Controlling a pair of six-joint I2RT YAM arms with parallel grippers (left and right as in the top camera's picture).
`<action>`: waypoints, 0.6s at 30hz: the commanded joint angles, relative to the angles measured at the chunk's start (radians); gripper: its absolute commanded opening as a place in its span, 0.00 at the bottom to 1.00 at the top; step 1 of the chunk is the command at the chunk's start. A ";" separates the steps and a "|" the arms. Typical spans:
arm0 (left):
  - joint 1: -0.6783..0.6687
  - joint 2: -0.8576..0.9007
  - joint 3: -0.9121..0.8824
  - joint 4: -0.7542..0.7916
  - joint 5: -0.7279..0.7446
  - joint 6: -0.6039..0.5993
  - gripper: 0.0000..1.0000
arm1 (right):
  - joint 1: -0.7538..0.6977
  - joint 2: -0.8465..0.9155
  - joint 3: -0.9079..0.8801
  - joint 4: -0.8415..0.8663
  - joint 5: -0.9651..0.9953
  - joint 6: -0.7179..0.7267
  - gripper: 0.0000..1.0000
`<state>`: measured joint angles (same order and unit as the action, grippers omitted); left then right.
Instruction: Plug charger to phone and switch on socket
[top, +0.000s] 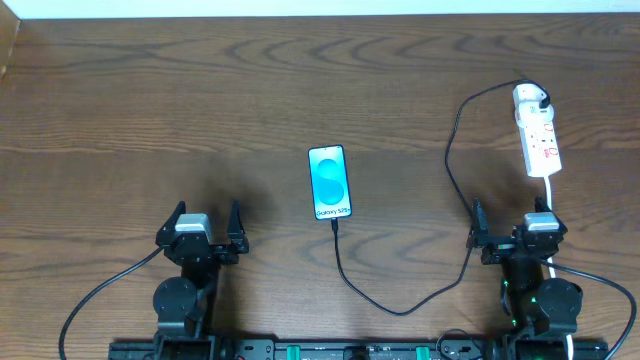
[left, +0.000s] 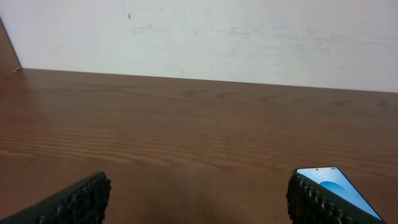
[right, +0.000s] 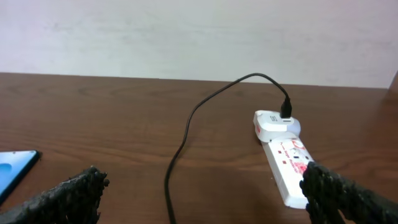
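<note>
Left gripper (top: 207, 213) and right gripper (top: 511, 212) both gape empty. Phone (top: 330, 183) lies between them, cable (top: 447, 160) touching its near edge and looping rightward to the strip (top: 538, 135).

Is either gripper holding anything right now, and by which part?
Nothing is held: left gripper and right gripper both stand open and empty.

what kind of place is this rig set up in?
Likely an indoor lab or office test bench: a wood-grain table against a plain white wall, holding a phone, a white socket strip and a charger cable.
</note>
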<state>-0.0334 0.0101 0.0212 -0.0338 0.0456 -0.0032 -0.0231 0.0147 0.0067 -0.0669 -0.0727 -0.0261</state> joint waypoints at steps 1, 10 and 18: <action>0.005 -0.006 -0.017 -0.037 -0.024 -0.005 0.91 | 0.004 -0.010 -0.001 -0.005 -0.001 -0.068 0.99; 0.005 -0.006 -0.017 -0.037 -0.024 -0.005 0.91 | 0.005 -0.010 -0.002 -0.005 0.014 -0.004 0.99; 0.005 -0.006 -0.017 -0.037 -0.024 -0.005 0.91 | 0.043 -0.010 -0.002 -0.008 0.066 -0.005 0.99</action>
<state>-0.0334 0.0101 0.0212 -0.0338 0.0456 -0.0032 -0.0105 0.0147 0.0067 -0.0681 -0.0517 -0.0498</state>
